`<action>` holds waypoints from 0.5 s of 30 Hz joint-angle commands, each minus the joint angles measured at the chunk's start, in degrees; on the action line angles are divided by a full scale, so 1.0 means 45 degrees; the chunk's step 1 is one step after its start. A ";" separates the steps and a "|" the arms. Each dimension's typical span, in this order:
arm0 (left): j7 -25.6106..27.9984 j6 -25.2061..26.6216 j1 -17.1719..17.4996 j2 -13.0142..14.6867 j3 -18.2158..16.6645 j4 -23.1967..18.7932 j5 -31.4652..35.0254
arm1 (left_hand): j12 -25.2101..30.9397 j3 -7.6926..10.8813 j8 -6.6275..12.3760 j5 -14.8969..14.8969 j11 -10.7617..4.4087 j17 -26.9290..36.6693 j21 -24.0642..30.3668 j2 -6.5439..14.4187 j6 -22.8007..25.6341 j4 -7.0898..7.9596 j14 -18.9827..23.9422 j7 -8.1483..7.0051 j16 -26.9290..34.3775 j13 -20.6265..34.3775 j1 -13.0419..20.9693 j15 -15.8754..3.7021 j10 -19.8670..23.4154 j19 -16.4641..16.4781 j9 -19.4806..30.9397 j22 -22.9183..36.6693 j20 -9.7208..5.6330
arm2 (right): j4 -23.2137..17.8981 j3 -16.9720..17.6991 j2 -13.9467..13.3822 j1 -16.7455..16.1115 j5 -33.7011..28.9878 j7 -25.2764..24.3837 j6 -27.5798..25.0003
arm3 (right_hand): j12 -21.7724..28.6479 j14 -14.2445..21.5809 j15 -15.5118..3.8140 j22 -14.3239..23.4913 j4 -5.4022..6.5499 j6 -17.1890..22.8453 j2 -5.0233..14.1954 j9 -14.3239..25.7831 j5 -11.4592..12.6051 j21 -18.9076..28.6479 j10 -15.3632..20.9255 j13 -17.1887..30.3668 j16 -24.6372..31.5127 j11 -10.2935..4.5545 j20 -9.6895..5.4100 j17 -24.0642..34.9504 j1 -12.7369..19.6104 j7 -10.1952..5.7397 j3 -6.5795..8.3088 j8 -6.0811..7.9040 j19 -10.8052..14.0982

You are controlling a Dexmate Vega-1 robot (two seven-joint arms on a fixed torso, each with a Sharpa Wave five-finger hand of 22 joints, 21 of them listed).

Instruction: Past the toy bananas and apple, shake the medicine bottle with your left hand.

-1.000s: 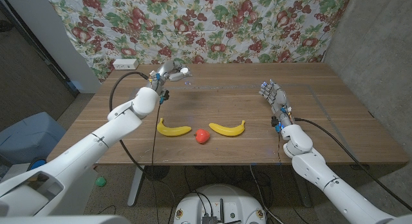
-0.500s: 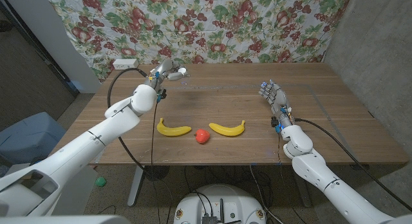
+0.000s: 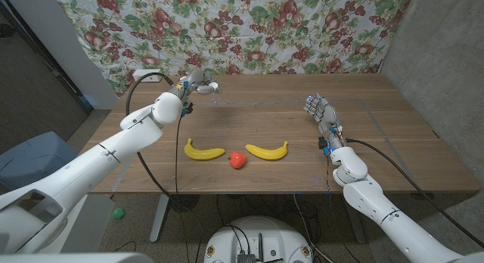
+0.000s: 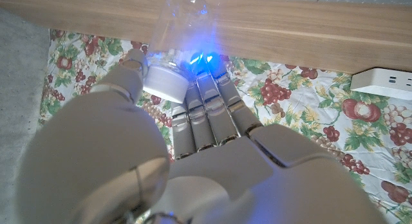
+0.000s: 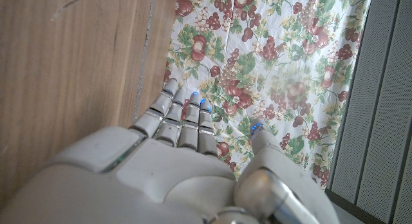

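Wooden table (image 3: 393, 153) carries everything; a floral fruit-print cloth (image 3: 302, 29) hangs behind its far edge, with a white power strip (image 3: 147, 75) at the far-left corner against that cloth.

Left arm (image 3: 98, 161) reaches from the near-left corner across to the table's far-left part. Left hand (image 3: 195, 85) is up off the table near the far edge, fingers wrapped around the medicine bottle (image 3: 209, 87). In the left wrist view the fingers (image 4: 206, 102) and thumb clamp the bottle (image 4: 174, 53) just by its white cap; the clear body sticks out past the fingertips, blurred.

Right arm (image 3: 378, 199) comes in from the near-right corner. Right hand (image 3: 321, 110) is at the table's right side, well apart from the fruit, fingers extended close together, gripping nothing. Right wrist view shows the same: fingers (image 5: 183, 121) straight, thumb apart, nothing inside. It doesn't touch the tabletop.

Toy bananas lie toward the table's near edge, mid-table: left banana (image 3: 203, 150), right banana (image 3: 268, 150). The red toy apple (image 3: 237, 159) sits between them, slightly closer to the near edge, just beside each without clear contact.

Bottle is well beyond the fruit row, toward the table's far edge, left of centre, held in the air.
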 commanded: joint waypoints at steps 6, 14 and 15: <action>-0.1758 0.1802 -0.1021 0.0272 0.0967 -0.0046 0.0674 | 0.0011 0.0164 0.0033 0.0094 -0.2217 0.0058 0.0062 0.2258 0.0538 0.0045 0.0488 -0.0305 0.0024 0.0044 0.2088 -0.1925 0.2083 -0.0095 0.0035 0.0021 -0.1196 | -0.0030 0.0007 -0.0019 -0.0045 0.0001 -0.0020 -0.0027 | 0.0004 0.0055 -0.0016 0.0015 -0.0049 0.0133 0.0070 0.0039 0.0064 -0.0029 0.0093 0.0075 -0.0006 0.0020 -0.0010 0.0053 0.0002 -0.0004 0.0022 0.0036 0.0121; -0.1652 0.1616 -0.1014 0.0120 0.1100 0.0425 0.0565 | 0.0009 0.0167 0.0037 0.0095 -0.2151 0.0066 0.0080 0.2276 0.0533 0.0057 0.0474 -0.0298 0.0027 0.0049 0.2082 -0.1912 0.2081 -0.0106 0.0038 0.0021 -0.1213 | -0.0062 0.0004 -0.0012 -0.0056 0.0032 -0.0043 -0.0083 | 0.0001 0.0057 -0.0025 0.0016 -0.0049 0.0145 0.0069 0.0039 0.0064 -0.0051 0.0085 0.0076 -0.0011 -0.0008 -0.0012 0.0052 0.0001 -0.0009 0.0022 0.0041 0.0131; -0.1659 0.1605 -0.1028 0.0115 0.1135 0.0465 0.0583 | 0.0008 0.0162 0.0034 0.0093 -0.2146 0.0064 0.0086 0.2266 0.0525 0.0057 0.0467 -0.0298 0.0024 0.0051 0.2075 -0.1906 0.2076 -0.0096 0.0038 0.0021 -0.1204 | -0.0061 -0.0004 -0.0024 -0.0053 0.0015 -0.0038 -0.0091 | 0.0005 0.0059 -0.0010 0.0016 -0.0049 0.0143 0.0069 0.0039 0.0064 -0.0054 0.0098 0.0075 -0.0011 0.0003 -0.0011 0.0052 0.0001 -0.0011 0.0022 0.0040 0.0130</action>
